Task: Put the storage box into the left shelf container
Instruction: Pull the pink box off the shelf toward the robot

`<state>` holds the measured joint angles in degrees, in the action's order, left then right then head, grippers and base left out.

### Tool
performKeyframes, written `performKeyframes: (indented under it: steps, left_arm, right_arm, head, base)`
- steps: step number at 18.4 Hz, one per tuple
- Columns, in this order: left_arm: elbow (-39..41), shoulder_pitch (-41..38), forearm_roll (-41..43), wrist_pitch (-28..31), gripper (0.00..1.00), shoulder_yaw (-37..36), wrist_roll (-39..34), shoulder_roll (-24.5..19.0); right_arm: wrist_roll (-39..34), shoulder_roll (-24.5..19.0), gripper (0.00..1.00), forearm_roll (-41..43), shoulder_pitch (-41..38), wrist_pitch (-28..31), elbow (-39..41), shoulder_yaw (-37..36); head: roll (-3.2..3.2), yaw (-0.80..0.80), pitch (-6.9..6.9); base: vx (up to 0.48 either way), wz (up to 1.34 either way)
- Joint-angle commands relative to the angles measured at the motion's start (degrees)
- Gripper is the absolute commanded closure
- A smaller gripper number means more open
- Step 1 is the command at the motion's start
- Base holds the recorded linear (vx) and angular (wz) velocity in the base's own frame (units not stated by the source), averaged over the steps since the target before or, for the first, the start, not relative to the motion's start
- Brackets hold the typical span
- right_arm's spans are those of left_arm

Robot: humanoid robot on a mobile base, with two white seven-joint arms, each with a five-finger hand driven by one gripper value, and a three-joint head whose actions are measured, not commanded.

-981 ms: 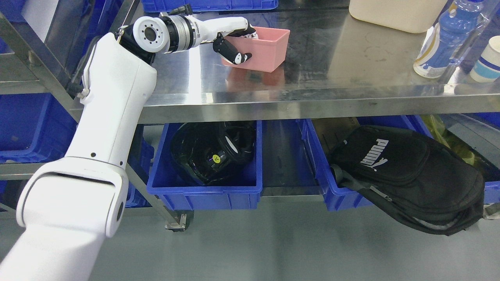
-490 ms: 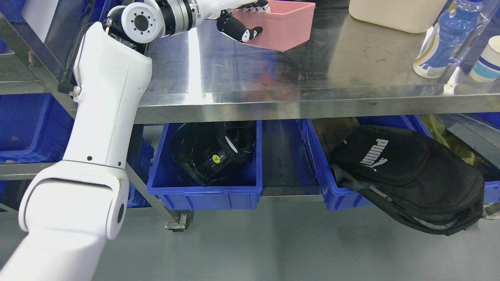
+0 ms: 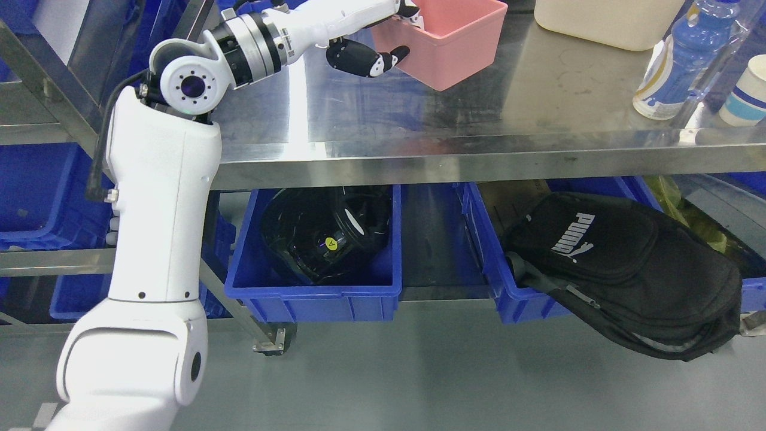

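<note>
The left hand (image 3: 383,36) had its fingers hooked over the near-left rim of the pink storage box (image 3: 452,39), thumb pressed against the outer wall, so the box was gripped. The box hung tilted, its lower corner just above the steel table (image 3: 538,102), at three o'clock from the wrist. Its long axis ran roughly nine to three. No right arm showed. The blue containers (image 3: 36,197) on the left shelf lay at about eight o'clock from the box, well apart, so the carry probably had to swing that way
</note>
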<state>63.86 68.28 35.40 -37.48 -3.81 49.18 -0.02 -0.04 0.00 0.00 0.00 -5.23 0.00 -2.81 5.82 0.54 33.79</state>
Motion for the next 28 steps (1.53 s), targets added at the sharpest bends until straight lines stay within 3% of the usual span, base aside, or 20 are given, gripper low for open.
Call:
performKeyframes:
  steps: [1, 9, 13, 28]
  left_arm:
    - [16.56, -4.47, -0.86, -6.37, 0.99, 14.34, 0.21, -0.98]
    - [23.76, -9.47, -3.92, -7.52, 0.98, 14.00, -0.58, -0.98]
    - [27.28, -18.52, -7.27, -7.52, 0.98, 7.86, -0.40, -0.98]
    - [27.29, -22.13, -9.12, -7.52, 0.98, 3.02, -0.75, -0.98]
  right_arm:
    - [0.04, 1.00, 0.00, 0.18, -0.44, -0.04, 1.00, 0.00]
    - [0.04, 1.00, 0.00, 0.18, -0.44, -0.04, 1.00, 0.00]
    - [0.04, 1.00, 0.00, 0.18, -0.44, -0.04, 1.00, 0.00]
    - [0.04, 1.00, 0.00, 0.18, -0.44, -0.04, 1.00, 0.00]
  head:
    - [0.00, 0.00, 0.00]
    - [0.00, 0.00, 0.00]
    - [0.00, 0.00, 0.00]
    - [0.00, 0.00, 0.00]
  base:
    - [0.000, 0.00]
    - [0.000, 0.00]
    - [0.000, 0.00]
    - [-0.025, 0.04]
